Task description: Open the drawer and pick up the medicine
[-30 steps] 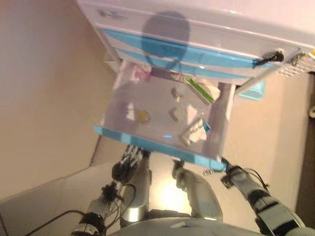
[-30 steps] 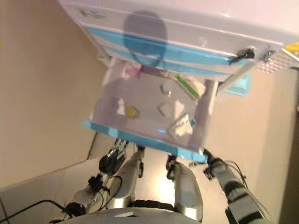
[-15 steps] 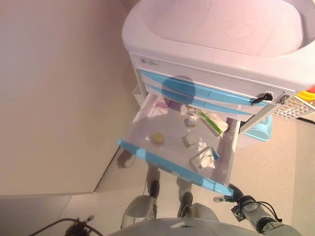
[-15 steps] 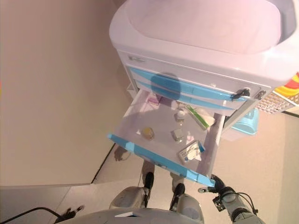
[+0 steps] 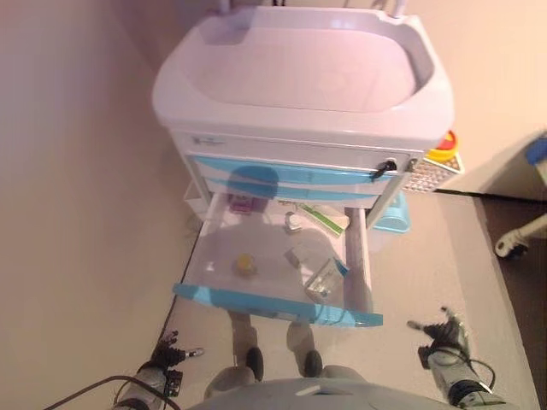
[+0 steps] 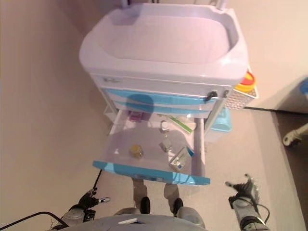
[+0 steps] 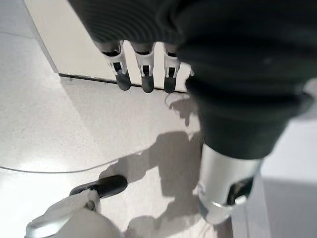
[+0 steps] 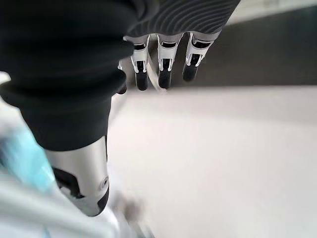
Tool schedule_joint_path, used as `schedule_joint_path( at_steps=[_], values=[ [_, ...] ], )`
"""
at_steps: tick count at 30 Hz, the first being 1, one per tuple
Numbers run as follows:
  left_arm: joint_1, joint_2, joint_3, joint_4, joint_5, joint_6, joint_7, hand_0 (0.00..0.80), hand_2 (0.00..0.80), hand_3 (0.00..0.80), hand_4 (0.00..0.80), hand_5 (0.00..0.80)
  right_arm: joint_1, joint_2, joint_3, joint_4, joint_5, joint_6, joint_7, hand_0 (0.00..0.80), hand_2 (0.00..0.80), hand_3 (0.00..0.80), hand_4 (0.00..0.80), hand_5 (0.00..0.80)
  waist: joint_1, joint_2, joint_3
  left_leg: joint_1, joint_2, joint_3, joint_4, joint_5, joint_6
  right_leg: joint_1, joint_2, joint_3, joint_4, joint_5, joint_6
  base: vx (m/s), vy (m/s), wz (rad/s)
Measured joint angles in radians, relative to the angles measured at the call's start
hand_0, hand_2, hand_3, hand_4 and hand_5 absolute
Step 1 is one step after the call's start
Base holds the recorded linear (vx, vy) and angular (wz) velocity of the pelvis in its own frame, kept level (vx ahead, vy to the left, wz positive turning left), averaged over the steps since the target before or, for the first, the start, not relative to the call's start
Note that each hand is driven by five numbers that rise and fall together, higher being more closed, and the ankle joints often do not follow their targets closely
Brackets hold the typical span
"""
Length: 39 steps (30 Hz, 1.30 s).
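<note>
**A:** What lies where, from the left across?

**B:** At seven o'clock, low by the floor, the left hand (image 5: 168, 350) hangs with fingers (image 7: 143, 69) straight and relaxed, holding nothing. At the centre stands a white plastic medical cart (image 5: 299, 77) with a smooth, rounded tray top and pale blue drawer fronts. Its lower drawer (image 5: 273, 303) is pulled fully out toward six o'clock. At five o'clock the right hand (image 5: 444, 335) also hangs low, fingers (image 8: 163, 69) extended and empty, well apart from the drawer.

**A:** And the medicine?

**B:** All in the open drawer. Left to right: a purple packet (image 5: 243, 204) at the back, a small round yellow object (image 5: 245, 264), a small clear bottle (image 5: 293, 223), a small pale box (image 5: 297, 256), a long green-and-white carton (image 5: 320, 219), and a flat white box with a blue tab (image 5: 326, 276) at the front right corner.

**A:** How would they handle?

**B:** I judge them all light. The cartons look stiff but crushable, best pinched across their narrow sides. The bottle looks smooth and likely slippery, so grip around its body. The drawer floor is slick plastic, so things may slide when nudged.
</note>
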<state>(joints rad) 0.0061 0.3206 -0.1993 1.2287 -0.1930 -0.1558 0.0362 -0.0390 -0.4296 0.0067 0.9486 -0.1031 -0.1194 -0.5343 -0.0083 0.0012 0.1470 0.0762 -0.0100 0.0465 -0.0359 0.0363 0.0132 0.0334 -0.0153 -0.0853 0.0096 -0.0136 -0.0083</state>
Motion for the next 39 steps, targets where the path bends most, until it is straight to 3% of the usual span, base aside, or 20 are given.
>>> schedule_joint_path(
  at_steps=[3, 5, 8, 11, 17, 21, 28, 35, 39],
  values=[
    [0.031, -0.009, 0.002, -0.002, -0.001, 0.032, -0.027, 0.000, 0.000, 0.000, 0.000, 0.000, 0.036, -0.042, -0.001, -0.341, -0.085, 0.027, -0.046, 0.000, 0.000, 0.000, 0.000, 0.000, -0.030, -0.002, -0.001, 0.023, -0.002, 0.032, -0.039, 0.010, 0.008, 0.010, 0.002, 0.029, -0.035, 0.024, 0.010, -0.002, 0.053, -0.30],
    [0.052, -0.027, 0.013, -0.006, 0.000, 0.045, -0.037, 0.000, 0.000, 0.000, 0.000, 0.000, 0.043, -0.054, 0.003, -0.534, -0.160, 0.002, -0.042, 0.000, 0.000, 0.000, 0.000, 0.000, -0.050, -0.004, -0.002, 0.026, -0.007, 0.044, -0.053, 0.015, 0.012, 0.011, -0.001, 0.045, -0.056, 0.039, 0.015, 0.000, 0.058, -0.22],
    [0.064, -0.049, 0.020, -0.007, 0.008, 0.046, -0.059, 0.000, 0.000, 0.000, 0.000, 0.000, 0.045, -0.124, 0.071, -0.794, -0.237, -0.044, 0.099, 0.000, 0.000, 0.000, 0.000, 0.000, -0.056, -0.006, -0.002, 0.024, -0.012, 0.059, -0.053, 0.016, 0.019, 0.011, -0.008, 0.053, -0.063, 0.050, 0.022, 0.002, 0.033, -0.13],
    [0.055, -0.045, 0.016, -0.021, 0.028, 0.046, -0.069, 0.000, 0.000, 0.000, 0.000, 0.000, -0.040, -0.212, 0.185, -0.897, -0.233, -0.161, 0.297, 0.000, 0.000, 0.000, 0.000, 0.000, -0.050, -0.019, -0.008, 0.024, -0.012, 0.062, -0.053, 0.017, 0.020, 0.009, -0.010, 0.049, -0.062, 0.051, 0.023, 0.012, 0.002, 0.01],
    [0.027, -0.046, -0.002, -0.029, 0.029, 0.060, -0.072, 0.000, 0.000, 0.000, 0.000, 0.000, -0.195, -0.263, 0.368, -0.904, -0.190, -0.225, 0.588, 0.000, 0.000, 0.000, 0.000, 0.000, -0.010, -0.024, -0.012, 0.014, -0.012, 0.029, -0.053, 0.022, 0.018, 0.015, -0.010, 0.017, -0.066, 0.047, 0.027, 0.002, -0.030, 0.15],
    [0.001, -0.045, -0.006, -0.030, 0.029, 0.072, -0.068, 0.000, 0.000, 0.000, 0.000, 0.000, -0.279, -0.255, 0.500, -0.834, -0.201, -0.223, 0.648, 0.000, 0.000, 0.000, 0.000, 0.000, 0.020, -0.027, -0.011, -0.005, -0.018, -0.024, -0.053, 0.037, 0.015, 0.030, -0.014, -0.033, -0.090, 0.053, 0.019, -0.003, -0.052, 0.42],
    [-0.013, -0.038, -0.011, -0.038, 0.027, 0.075, -0.063, 0.000, 0.000, 0.000, 0.000, 0.000, -0.366, -0.208, 0.646, -0.625, -0.396, -0.162, 0.649, 0.000, 0.000, 0.000, 0.000, 0.000, 0.125, -0.027, 0.003, -0.030, -0.030, -0.128, -0.053, 0.057, 0.011, 0.058, -0.023, -0.127, -0.101, 0.041, 0.025, -0.013, -0.079, 0.46],
    [0.000, -0.034, -0.010, -0.038, 0.027, 0.088, -0.061, 0.000, 0.000, 0.000, 0.000, 0.000, -0.406, -0.160, 0.668, -0.500, -0.478, -0.116, 0.609, 0.000, 0.000, 0.000, 0.000, 0.000, 0.179, -0.035, 0.025, -0.060, -0.046, -0.193, -0.052, 0.074, 0.003, 0.062, -0.033, -0.174, -0.101, 0.028, 0.033, -0.003, -0.053, 0.38],
    [0.016, -0.030, -0.010, -0.034, 0.029, 0.089, -0.063, 0.000, 0.000, 0.000, 0.000, 0.000, -0.432, -0.090, 0.669, -0.376, -0.538, -0.076, 0.548, 0.000, 0.000, 0.000, 0.000, 0.000, 0.217, -0.042, 0.033, -0.080, -0.050, -0.244, -0.052, 0.086, -0.007, 0.065, -0.034, -0.228, -0.101, 0.025, 0.032, 0.005, -0.058, 0.35]
  ],
)
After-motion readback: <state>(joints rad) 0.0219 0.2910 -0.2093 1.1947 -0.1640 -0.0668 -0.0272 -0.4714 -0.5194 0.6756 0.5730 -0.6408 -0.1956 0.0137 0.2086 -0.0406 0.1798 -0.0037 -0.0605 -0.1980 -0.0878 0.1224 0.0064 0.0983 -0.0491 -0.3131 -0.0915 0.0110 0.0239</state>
